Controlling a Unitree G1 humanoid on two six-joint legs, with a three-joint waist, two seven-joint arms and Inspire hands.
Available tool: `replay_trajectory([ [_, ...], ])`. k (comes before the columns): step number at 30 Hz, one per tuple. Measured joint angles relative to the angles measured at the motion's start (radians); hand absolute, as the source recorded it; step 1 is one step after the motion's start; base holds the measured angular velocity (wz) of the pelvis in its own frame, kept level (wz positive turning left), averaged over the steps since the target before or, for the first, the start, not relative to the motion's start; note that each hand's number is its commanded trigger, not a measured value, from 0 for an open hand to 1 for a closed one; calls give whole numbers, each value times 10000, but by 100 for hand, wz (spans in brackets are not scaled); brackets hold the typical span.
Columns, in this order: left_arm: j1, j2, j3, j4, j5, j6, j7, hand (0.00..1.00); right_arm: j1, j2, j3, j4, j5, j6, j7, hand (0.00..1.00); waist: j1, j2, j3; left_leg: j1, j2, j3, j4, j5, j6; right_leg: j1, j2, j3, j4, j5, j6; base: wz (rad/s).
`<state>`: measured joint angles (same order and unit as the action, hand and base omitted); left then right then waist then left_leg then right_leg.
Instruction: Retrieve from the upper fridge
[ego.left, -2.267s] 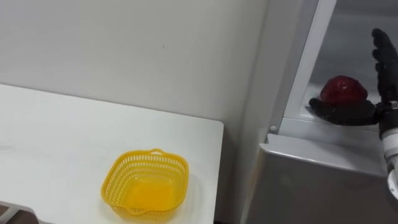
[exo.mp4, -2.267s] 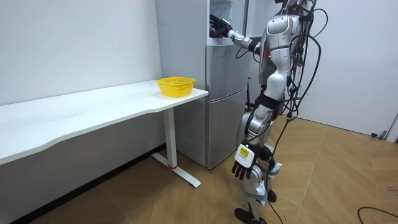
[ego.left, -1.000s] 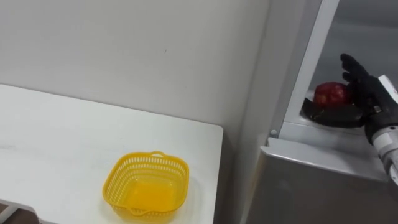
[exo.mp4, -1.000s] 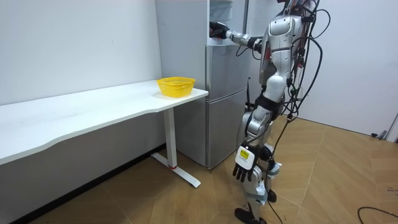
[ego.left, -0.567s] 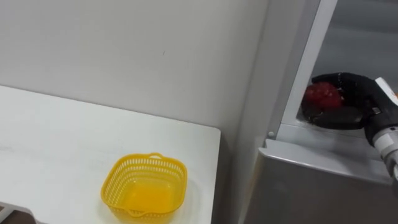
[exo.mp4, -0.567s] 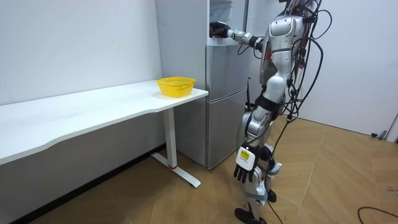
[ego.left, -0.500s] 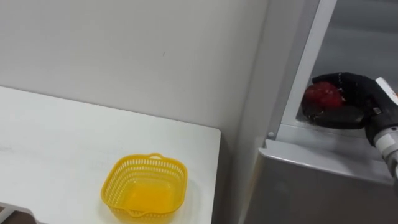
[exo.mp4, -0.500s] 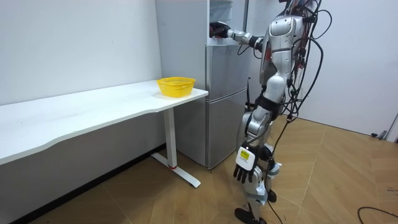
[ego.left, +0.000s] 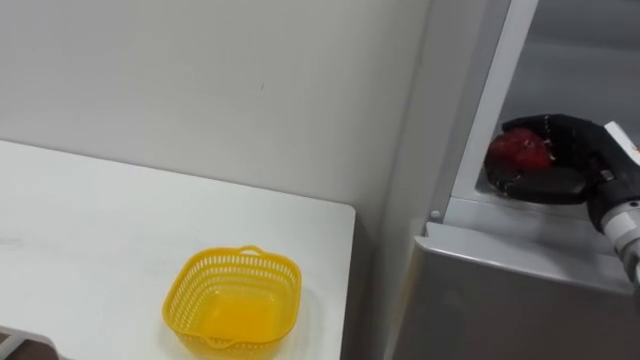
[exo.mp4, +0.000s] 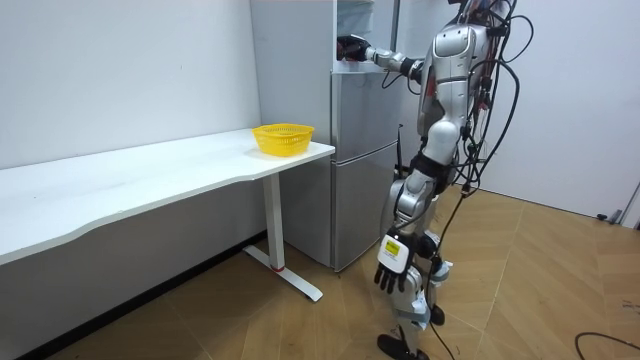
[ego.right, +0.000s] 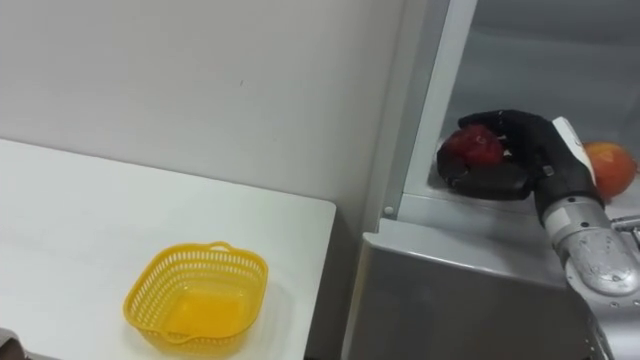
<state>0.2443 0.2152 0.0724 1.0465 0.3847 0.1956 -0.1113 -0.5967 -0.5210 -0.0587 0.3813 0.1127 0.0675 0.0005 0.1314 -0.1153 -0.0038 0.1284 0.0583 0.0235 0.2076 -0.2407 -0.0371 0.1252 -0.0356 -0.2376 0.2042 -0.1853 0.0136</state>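
Earlier open, the right robot hand (ego.left: 566, 150) now curled round the red fruit (ego.left: 514, 153) inside the fridge (ego.left: 500, 290), left robot hand (exo.mp4: 391, 273) hanging loose.

The white table (ego.left: 90, 220) carries a yellow basket (ego.left: 233, 301), standing toward 5 o'clock on its top, near the right edge. In the upper compartment of the fridge (exo.mp4: 355, 180), the shelf (ego.right: 500, 212) holds a red fruit (ego.right: 476, 146) with the right hand (ego.right: 525, 140) curled round it. An orange fruit (ego.right: 608, 165) lies at its 3 o'clock.
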Motion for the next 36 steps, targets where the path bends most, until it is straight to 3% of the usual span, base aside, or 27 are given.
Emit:
replay_trajectory([
  [7, 69, -2, 20, -97, 15, -156, 171, 0, 23, 28, -1, -334, 131, 23, -274, 100, -15, 18, 11, -1, 0, 39, -19, 0, 0, -46, 4, 25, -8, 0, 0, 0],
  [10, 61, 1, -2, -96, 4, -257, 227, 0, 450, 269, -2, -1308, 262, 48, -862, 100, 6, 120, 49, 15, 2, 88, -24, 1, 0, -49, 23, 147, -17, 1, 0, -6],
  [14, 46, -74, -175, -22, 5, -435, 436, 0, 1309, 632, -7, -2798, -233, 50, -1588, 100, 11, 372, 65, 38, -1, 192, -41, 0, 1, -88, 31, 254, -26, 1, 0, -8],
  [15, 46, -81, -184, -43, 1, -494, 471, 0, 1678, 743, -7, -3410, -488, 49, -1797, 100, -19, 433, 29, 45, -1, 205, -44, 1, 1, -131, 35, 293, -27, 1, 0, -6],
  [19, 104, -118, -181, -51, 1, -774, 811, 0, 2836, 1100, -8, -5476, -442, -130, -2306, 100, -74, 698, 15, -4, 2, 337, -76, 3, 3, -251, 34, 352, -20, 1, 0, -8],
  [22, 226, -151, -179, -31, -9, -1007, 1021, 0, 3124, 1579, 2, -6459, -386, -379, -2904, 100, -184, 823, -23, 30, 5, 467, -105, 3, 4, -286, 36, 441, -12, 1, 0, -10],
  [27, 247, -260, -190, 329, -4, -1425, 1455, 0, 3350, 1677, -3, -7593, -596, -1205, -4044, 100, -261, 804, -29, 108, 5, 550, -146, 3, 4, -215, 35, 514, -8, 1, 1, -5],
  [32, 282, -342, -193, 656, -1, -1612, 1530, 0, 3716, 2189, -11, -8254, -1622, -2099, -4671, 100, -489, 816, 9, 222, 7, 562, -225, 3, 5, -132, 36, 531, 15, 0, 2, 0],
  [36, 215, -387, -404, 872, -11, -1623, 1679, 0, 4090, 2237, 307, -8698, -2504, -2438, -4886, 100, -452, 835, 19, 218, 10, 628, -294, 2, 7, -231, 59, 659, 83, 0, 2, -6],
])
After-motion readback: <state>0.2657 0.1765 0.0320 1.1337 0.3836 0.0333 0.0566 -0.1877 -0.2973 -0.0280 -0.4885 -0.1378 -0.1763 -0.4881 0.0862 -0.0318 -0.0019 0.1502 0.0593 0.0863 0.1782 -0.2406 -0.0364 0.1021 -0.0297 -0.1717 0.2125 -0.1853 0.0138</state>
